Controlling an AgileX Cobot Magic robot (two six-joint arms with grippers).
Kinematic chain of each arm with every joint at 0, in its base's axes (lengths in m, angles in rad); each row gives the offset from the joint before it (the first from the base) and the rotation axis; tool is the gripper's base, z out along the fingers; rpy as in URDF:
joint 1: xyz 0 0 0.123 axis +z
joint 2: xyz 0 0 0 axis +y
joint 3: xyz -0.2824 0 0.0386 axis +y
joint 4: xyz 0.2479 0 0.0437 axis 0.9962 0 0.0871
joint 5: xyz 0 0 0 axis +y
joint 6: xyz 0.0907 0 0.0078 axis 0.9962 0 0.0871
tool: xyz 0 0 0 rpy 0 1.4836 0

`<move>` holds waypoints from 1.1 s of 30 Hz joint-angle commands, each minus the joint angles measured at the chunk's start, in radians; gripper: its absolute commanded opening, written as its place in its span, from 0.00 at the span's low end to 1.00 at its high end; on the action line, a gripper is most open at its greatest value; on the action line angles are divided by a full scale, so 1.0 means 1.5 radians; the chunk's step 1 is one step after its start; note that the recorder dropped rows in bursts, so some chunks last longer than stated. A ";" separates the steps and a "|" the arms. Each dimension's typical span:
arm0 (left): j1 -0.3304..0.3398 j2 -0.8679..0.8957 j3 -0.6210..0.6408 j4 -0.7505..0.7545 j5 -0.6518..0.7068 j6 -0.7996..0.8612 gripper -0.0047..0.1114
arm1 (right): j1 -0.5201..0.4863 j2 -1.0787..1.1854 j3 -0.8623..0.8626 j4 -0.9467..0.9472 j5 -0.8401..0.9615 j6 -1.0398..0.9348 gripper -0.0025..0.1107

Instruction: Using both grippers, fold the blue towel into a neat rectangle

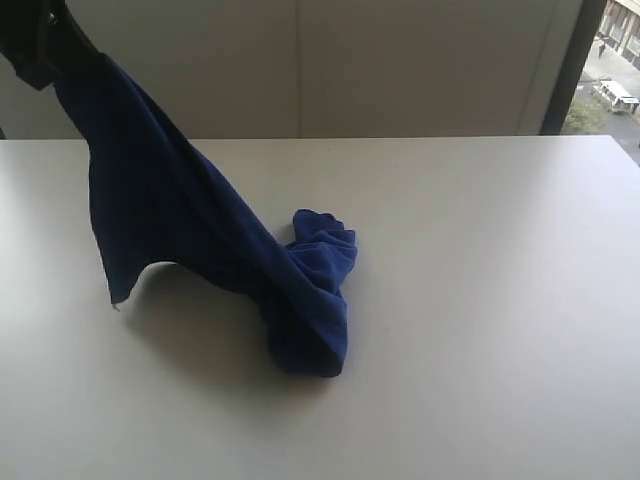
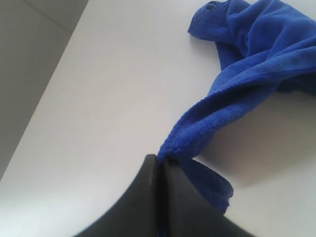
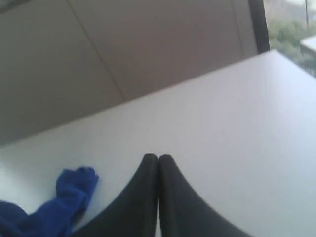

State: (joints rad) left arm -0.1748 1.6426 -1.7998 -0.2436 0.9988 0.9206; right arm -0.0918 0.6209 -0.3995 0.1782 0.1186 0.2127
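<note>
The left gripper (image 2: 161,162) pinches a corner of the blue towel (image 1: 190,220) high above the table (image 1: 480,300). The cloth slopes from there down to a bunched heap on the table. The right gripper (image 3: 158,159), pressed together and empty, hangs apart from the heap.

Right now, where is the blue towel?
In the exterior view, the blue towel hangs from the left tool at upper left, its end bunched on the table near centre.

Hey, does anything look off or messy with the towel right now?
Yes. The blue towel is crumpled, not flat: one corner hangs pinched in the left gripper, the rest lies bunched on the table.
</note>
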 commanded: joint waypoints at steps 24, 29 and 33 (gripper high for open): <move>0.001 -0.008 -0.002 -0.011 -0.031 -0.023 0.04 | 0.344 0.687 -0.230 0.725 0.092 -1.087 0.54; 0.001 -0.008 -0.002 -0.011 -0.030 -0.023 0.04 | 0.365 0.747 -0.283 0.725 0.074 -1.087 0.54; 0.001 -0.008 -0.002 -0.011 -0.026 -0.023 0.04 | 0.369 0.781 -0.306 0.725 0.067 -1.082 0.49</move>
State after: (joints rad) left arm -0.1748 1.6426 -1.7998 -0.2416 0.9531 0.8984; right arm 0.4580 1.7682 -0.8398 1.2590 0.2359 -1.4053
